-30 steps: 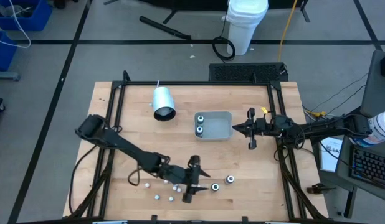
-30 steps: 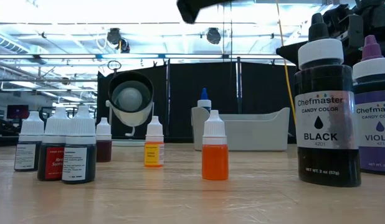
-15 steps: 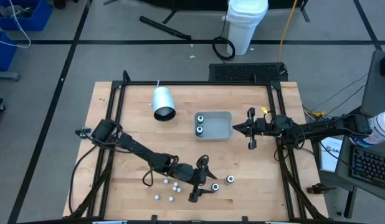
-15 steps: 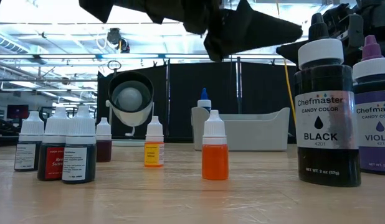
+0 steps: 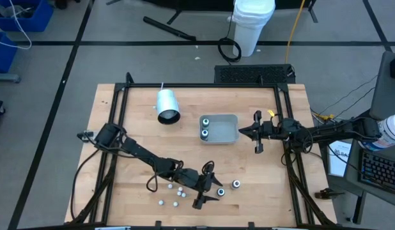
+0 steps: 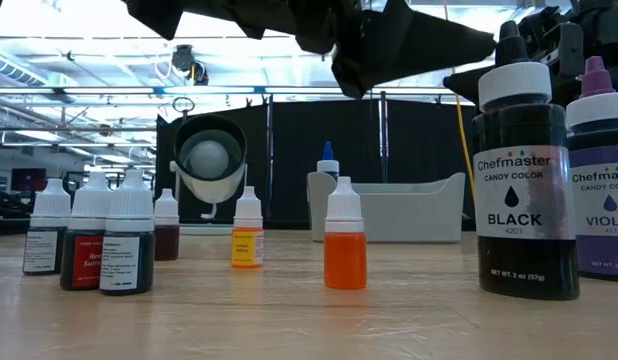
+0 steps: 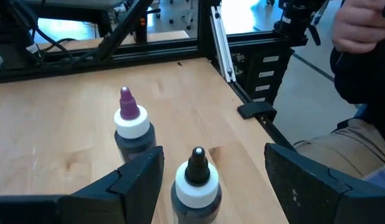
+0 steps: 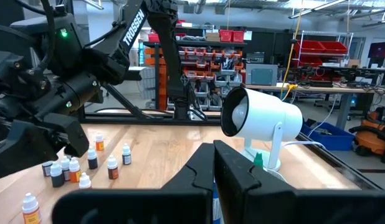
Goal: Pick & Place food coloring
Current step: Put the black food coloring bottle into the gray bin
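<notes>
Straddling a black-capped bottle (image 7: 195,186) without touching it, the left gripper (image 5: 209,186) has its fingers (image 7: 135,180) spread wide near the front edge of the worktop (image 5: 140,137), right of the middle. In the left wrist view the bottle stands upright in the gap between the two fingers, and a purple-capped bottle (image 7: 131,124) stands just beside it, outside the fingers. From above, that second bottle (image 5: 236,184) lies toward the right edge from the gripper.

Further along the front edge, toward the left, a loose cluster of small white-capped bottles (image 5: 176,193) stands beside the left arm. The low view shows them upright: dark ones (image 6: 126,248) at its left side, a yellow one (image 6: 247,242) and an orange one (image 6: 345,248) nearer the middle, with the big black bottle (image 6: 525,200) close to the camera.

Behind the centre of the worktop sits a grey tray (image 5: 230,128) with two bottles (image 5: 204,126) standing in its left end. A white lamp stands toward the back left corner.

The right gripper (image 5: 257,133) hangs just right of the tray, near the right edge, fingers pressed together and holding nothing.

A person's hand (image 7: 361,25) and knee show beyond the table in the left wrist view.
</notes>
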`<state>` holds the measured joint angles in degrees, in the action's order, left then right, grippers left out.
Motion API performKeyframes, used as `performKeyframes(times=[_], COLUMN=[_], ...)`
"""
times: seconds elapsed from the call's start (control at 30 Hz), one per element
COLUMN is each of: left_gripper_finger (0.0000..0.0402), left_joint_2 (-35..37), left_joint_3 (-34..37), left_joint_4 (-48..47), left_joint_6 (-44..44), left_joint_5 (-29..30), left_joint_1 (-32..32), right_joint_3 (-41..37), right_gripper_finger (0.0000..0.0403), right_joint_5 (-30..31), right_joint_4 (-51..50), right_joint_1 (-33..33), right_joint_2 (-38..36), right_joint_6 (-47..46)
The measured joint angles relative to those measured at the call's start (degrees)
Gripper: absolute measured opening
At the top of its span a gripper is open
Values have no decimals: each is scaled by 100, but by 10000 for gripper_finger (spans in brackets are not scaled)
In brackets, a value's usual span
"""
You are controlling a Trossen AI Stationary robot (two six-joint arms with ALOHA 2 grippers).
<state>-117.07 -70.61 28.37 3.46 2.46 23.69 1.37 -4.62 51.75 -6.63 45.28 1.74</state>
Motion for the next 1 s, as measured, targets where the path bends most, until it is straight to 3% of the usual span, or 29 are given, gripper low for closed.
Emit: performKeyframes(times=[0.33,0.7,1.0], left_gripper_finger=[274,274,274], left_joint_2=[1,-138,-298], left_joint_3=[0,0,0], left_joint_4=[-46,27,301], left_joint_6=[80,273,287], left_joint_5=[63,515,461], left_joint_1=[-3,-3,-16], right_joint_3=[-2,-2,-2], right_gripper_finger=[1,1,1], right_joint_5=[2,2,4], right_joint_4=[-17,-19,-62], right_joint_1=[0,0,0], right_joint_2=[2,2,2], right_joint_6=[-1,-2,-9])
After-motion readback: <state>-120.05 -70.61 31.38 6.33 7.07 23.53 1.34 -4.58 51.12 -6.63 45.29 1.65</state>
